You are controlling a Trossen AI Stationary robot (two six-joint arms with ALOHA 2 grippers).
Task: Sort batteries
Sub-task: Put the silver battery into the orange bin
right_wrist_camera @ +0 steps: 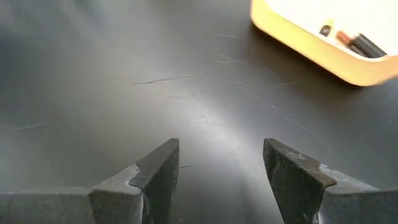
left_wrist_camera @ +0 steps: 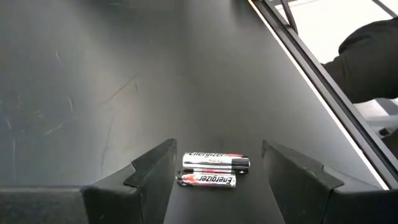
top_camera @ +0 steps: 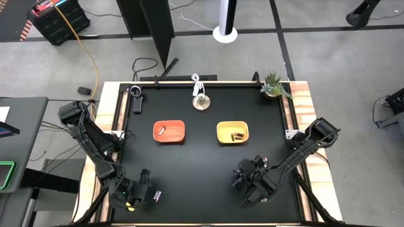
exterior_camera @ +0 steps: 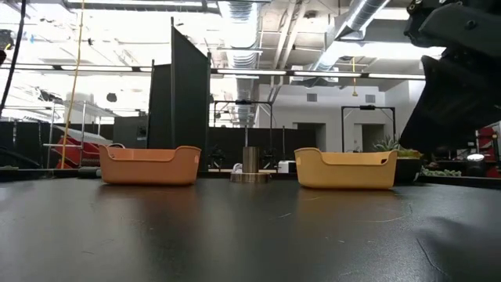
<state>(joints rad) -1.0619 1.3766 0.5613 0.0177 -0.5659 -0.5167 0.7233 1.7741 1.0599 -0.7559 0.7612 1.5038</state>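
Two silvery-white batteries [left_wrist_camera: 214, 162] [left_wrist_camera: 206, 180] lie side by side on the black table near its front left. My left gripper [left_wrist_camera: 219, 149] is open, low over them, one finger on either side, touching neither. They show just right of it in the high view [top_camera: 145, 183]. My right gripper [right_wrist_camera: 221, 149] is open and empty above bare table at the front right [top_camera: 243, 174]. The orange tray [top_camera: 178, 125] holds one silvery battery [top_camera: 161, 130]. The yellow tray [top_camera: 222, 128] holds dark batteries [top_camera: 237, 136], which also show in the right wrist view [right_wrist_camera: 360, 43].
A round metal-and-wood object [top_camera: 201, 101] with a white cable stands at the far middle, behind and between the trays. A small plant [top_camera: 274, 85] is at the far right corner and a black device [top_camera: 136, 96] at the far left. The table's edge [left_wrist_camera: 298, 56] runs close by my left gripper.
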